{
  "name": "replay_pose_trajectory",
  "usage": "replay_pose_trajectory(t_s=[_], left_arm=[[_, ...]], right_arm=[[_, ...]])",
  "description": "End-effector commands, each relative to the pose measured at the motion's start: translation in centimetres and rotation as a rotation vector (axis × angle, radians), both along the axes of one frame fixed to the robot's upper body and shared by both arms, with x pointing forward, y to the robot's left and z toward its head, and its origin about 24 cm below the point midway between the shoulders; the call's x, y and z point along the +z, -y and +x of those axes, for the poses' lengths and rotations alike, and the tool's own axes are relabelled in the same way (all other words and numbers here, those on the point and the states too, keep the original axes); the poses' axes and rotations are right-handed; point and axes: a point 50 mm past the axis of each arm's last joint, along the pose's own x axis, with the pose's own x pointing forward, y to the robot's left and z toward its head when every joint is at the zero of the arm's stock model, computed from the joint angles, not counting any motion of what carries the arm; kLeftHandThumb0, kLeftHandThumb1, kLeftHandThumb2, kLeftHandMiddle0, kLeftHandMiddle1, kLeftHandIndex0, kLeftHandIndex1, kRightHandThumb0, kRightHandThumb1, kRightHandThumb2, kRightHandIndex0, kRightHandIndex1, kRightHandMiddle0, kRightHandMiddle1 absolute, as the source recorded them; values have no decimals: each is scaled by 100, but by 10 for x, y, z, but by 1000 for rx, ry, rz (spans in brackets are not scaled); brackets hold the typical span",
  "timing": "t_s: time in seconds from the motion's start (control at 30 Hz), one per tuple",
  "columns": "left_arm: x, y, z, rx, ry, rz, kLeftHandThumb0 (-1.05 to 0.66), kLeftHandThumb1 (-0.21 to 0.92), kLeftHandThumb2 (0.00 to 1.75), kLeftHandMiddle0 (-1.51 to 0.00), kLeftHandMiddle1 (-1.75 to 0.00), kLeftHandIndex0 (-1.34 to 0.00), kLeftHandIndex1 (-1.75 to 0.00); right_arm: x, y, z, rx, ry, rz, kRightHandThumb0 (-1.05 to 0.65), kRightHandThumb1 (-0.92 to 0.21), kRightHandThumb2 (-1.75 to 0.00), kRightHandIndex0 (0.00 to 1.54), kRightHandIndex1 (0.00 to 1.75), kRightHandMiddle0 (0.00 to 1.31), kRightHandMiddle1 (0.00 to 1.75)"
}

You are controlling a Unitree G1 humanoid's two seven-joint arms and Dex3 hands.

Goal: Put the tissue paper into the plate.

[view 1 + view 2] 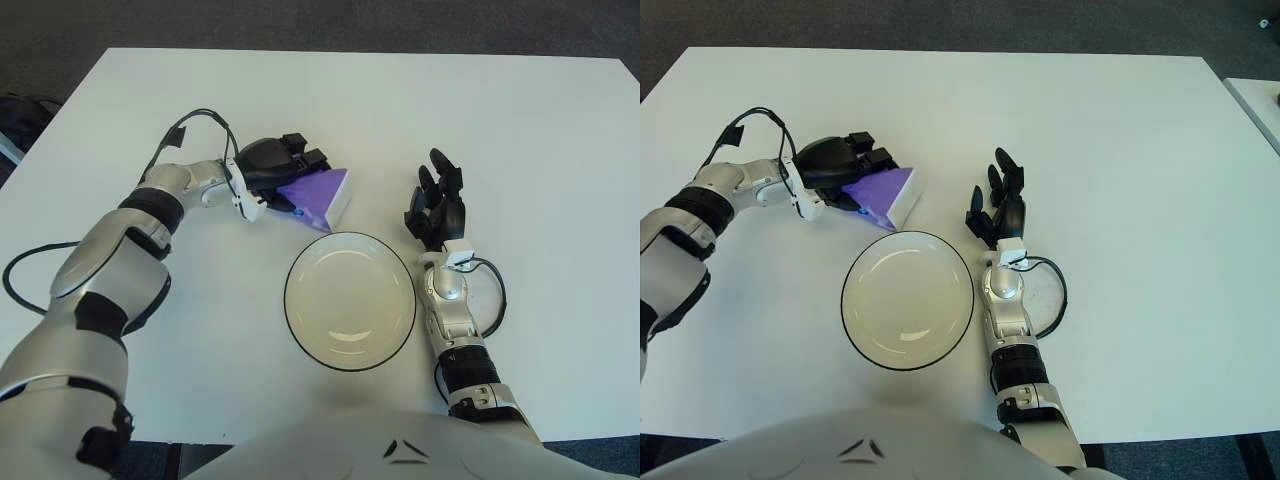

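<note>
A purple tissue packet (320,194) with a white end is tilted up just beyond the plate's far-left rim. My left hand (283,180) is curled around its left side, black fingers over the top, holding it. The white plate (349,299) with a dark rim lies on the table in front of me, nothing in it. My right hand (437,205) shows to the right of the plate, fingers relaxed and pointing away, holding nothing.
A white table (520,130) carries everything; its far and right parts hold nothing else. Dark floor lies beyond the edges. A black cable (190,125) loops off my left wrist.
</note>
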Motion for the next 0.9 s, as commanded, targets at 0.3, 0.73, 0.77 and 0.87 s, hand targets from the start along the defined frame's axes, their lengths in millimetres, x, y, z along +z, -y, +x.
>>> replay_pose_trajectory(t_s=[0.3, 0.73, 0.77, 0.87], left_arm=[[4, -22, 7, 172, 16, -74, -1, 20, 144, -61, -175, -57, -171], [66, -27, 11, 134, 151, -510, 0, 9, 158, -77, -175, -56, -174], [72, -26, 10, 120, 159, -551, 0, 10, 157, -76, -175, -55, -175], [84, -25, 5, 75, 168, -659, 0, 11, 156, -76, -174, -54, -175]], right_arm=[[-60, 11, -32, -44, -291, 3, -65, -92, -72, 34, 1, 0, 61], [-64, 11, -32, -33, -317, -9, -65, -92, -70, 33, 1, 0, 58], [-64, 11, -32, -33, -318, -9, -65, -92, -70, 33, 1, 0, 57], [-64, 11, -31, -33, -320, -10, -66, -92, -70, 32, 0, 0, 56]])
